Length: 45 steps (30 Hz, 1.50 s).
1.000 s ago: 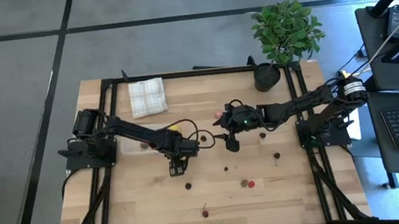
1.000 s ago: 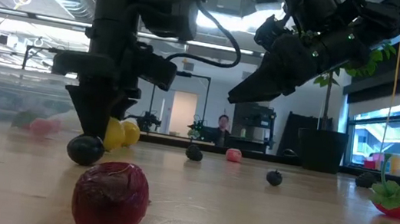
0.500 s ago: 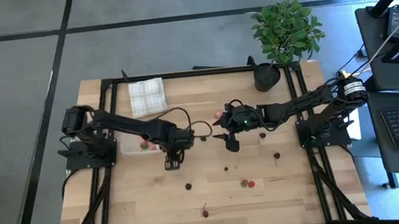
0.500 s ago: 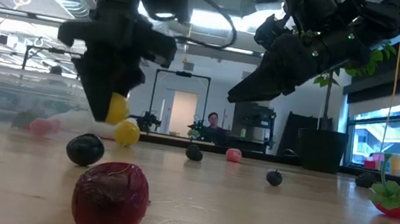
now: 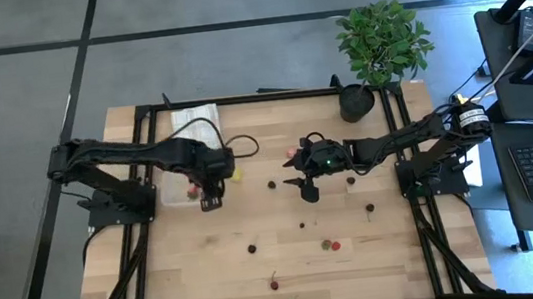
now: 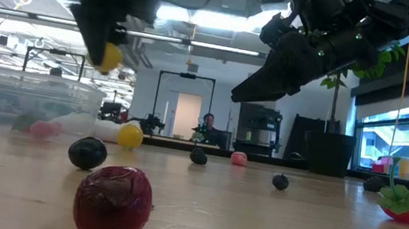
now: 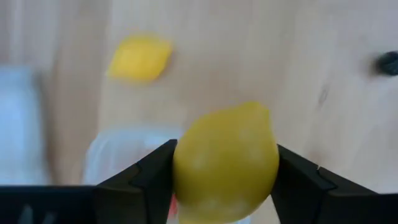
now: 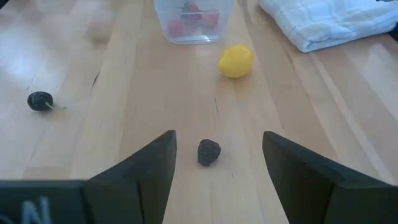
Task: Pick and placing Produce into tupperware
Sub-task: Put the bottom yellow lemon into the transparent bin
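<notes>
table (image 5: 399,255) of pale wood carries everything, with a black frame along its edges. potted plant (image 5: 382,41) stands at the far right corner, and a folded checked cloth (image 8: 329,22) lies near the far edge, partly hidden under the left arm in the high view. left arm reaches in from the left side and its left gripper (image 5: 208,191) hangs raised above the table at the tupperware (image 8: 193,22), a clear container sitting just in front of the cloth with a few red pieces inside. its fingers (image 7: 146,180) are clamped on a yellow lemon (image 7: 225,163), one on each side, and the low view shows that fruit lifted well clear of the wood. right arm waits over the middle of the table, the right gripper (image 5: 309,187) held off the surface with its fingers (image 8: 134,174) spread wide and nothing between them. second lemon (image 8: 236,61) rests on the table just beside the tupperware. dark berry (image 8: 209,152) lies ahead of the right gripper, a cherry (image 8: 40,101) sits well apart from it, and a red fruit (image 6: 113,201) lies near the front edge.
</notes>
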Motion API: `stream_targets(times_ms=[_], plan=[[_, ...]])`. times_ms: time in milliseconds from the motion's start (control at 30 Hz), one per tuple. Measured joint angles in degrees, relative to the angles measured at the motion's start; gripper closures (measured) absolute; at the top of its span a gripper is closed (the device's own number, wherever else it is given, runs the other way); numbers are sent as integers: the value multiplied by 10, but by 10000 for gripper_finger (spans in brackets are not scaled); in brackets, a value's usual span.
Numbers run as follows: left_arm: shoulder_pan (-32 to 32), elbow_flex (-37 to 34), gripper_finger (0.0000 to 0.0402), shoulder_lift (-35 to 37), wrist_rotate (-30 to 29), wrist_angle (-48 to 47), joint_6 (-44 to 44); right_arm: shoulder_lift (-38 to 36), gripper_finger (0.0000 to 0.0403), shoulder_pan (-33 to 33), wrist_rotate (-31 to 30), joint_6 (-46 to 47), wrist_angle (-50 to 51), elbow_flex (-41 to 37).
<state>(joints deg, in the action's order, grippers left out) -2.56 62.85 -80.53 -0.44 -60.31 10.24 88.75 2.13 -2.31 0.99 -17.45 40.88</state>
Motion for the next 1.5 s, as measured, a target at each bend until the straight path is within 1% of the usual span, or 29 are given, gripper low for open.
stream_targets(times_ms=[100,233,500,567,700,767,933,1100,1333,1500], plan=[[-2,0,194,17,-23,-55,39,0,163,0,0,0,-1,0],[-2,-7,195,18,-49,-97,58,0,163,0,0,0,-5,0],[-26,-90,194,19,-43,-71,81,0,163,0,0,2,-4,0],[-32,-111,193,19,-40,-48,81,0,163,0,0,2,-4,0],[-40,-145,197,19,-12,8,74,0,163,0,0,2,-4,0],[-42,-156,197,19,-9,19,74,0,163,0,0,2,-4,0],[-47,-174,188,19,-9,32,81,0,163,0,0,2,-4,0],[-47,-187,188,19,-9,40,88,0,163,0,0,2,-4,0],[-47,-189,179,19,-9,45,88,0,163,0,0,2,-4,0],[-47,-189,181,19,-9,45,92,0,163,0,0,2,-5,0]])
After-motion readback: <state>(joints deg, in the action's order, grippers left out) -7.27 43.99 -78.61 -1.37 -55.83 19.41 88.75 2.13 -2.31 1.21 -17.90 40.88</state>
